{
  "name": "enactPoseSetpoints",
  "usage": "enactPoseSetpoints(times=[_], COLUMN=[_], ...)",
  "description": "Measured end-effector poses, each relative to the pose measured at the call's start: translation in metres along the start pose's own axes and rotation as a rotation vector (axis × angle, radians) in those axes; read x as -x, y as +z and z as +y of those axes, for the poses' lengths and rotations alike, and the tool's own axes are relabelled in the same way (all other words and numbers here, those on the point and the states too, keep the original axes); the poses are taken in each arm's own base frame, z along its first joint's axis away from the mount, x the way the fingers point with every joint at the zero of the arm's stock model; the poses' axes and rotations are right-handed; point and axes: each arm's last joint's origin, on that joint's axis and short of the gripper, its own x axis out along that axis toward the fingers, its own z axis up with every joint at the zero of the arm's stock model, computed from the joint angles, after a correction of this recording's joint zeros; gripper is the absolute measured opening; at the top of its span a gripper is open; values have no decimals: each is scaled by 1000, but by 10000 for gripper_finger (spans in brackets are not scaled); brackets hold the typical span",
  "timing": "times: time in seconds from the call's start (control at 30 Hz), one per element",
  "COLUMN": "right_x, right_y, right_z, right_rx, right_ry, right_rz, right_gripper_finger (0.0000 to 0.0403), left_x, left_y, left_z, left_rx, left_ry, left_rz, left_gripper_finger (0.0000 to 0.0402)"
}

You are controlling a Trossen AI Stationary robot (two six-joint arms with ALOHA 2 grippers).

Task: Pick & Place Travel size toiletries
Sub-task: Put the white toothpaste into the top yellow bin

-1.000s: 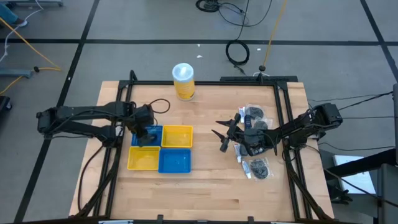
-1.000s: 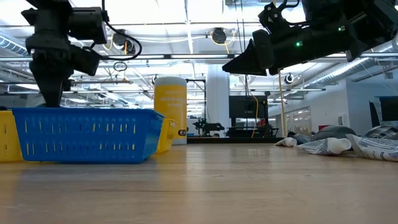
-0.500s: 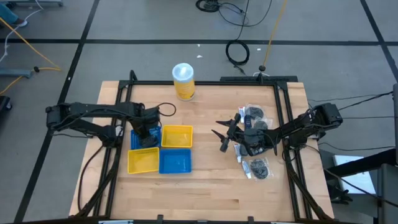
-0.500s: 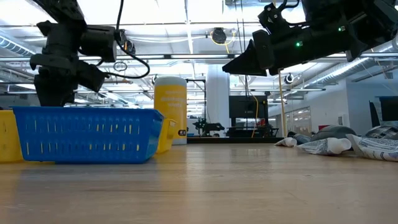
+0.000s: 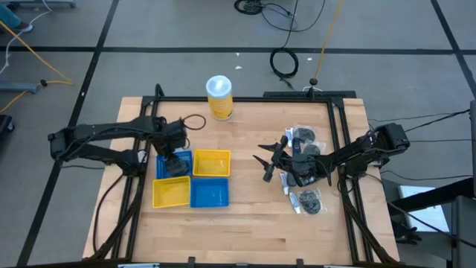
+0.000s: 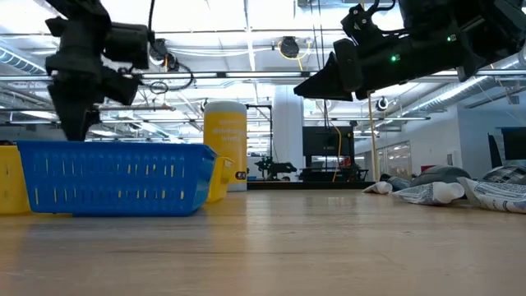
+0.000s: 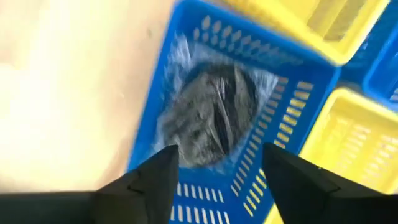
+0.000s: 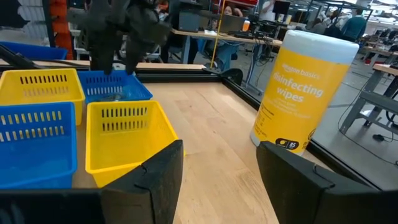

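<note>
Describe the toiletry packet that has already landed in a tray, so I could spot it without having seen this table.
Find the two-by-two block of square trays on the wooden table's left half. In its far-left blue tray, under the open left gripper, lies a dark round toiletry in a clear crinkly wrapper. It is the only packet in any tray; the other packets lie loose by the right gripper.

On the yellow canister (image 8: 303, 93) you can read "amazon basics" above "disinfecting wipes". Near its base you see a small dark badge with "85". You find no other legible lettering.
</note>
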Motion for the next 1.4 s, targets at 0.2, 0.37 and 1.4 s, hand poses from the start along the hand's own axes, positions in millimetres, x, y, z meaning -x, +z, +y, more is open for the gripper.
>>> enactPoseSetpoints(times=[0.2,0.37,1.4], right_x=[0,0,5], right_y=[-1,-6,-78], right_z=[0,0,-105], right_rx=[4,37,-388], right_ry=[0,4,-582], right_rz=[5,54,773], right_gripper_finger=[196,196,197], left_x=[16,14,-89], left_y=[4,22,58], left_z=[-7,-27,-93], left_rx=[-35,-169,-479], left_ry=[114,84,-211], left_rz=[-255,-647,-1160], left_gripper_finger=[245,224,172])
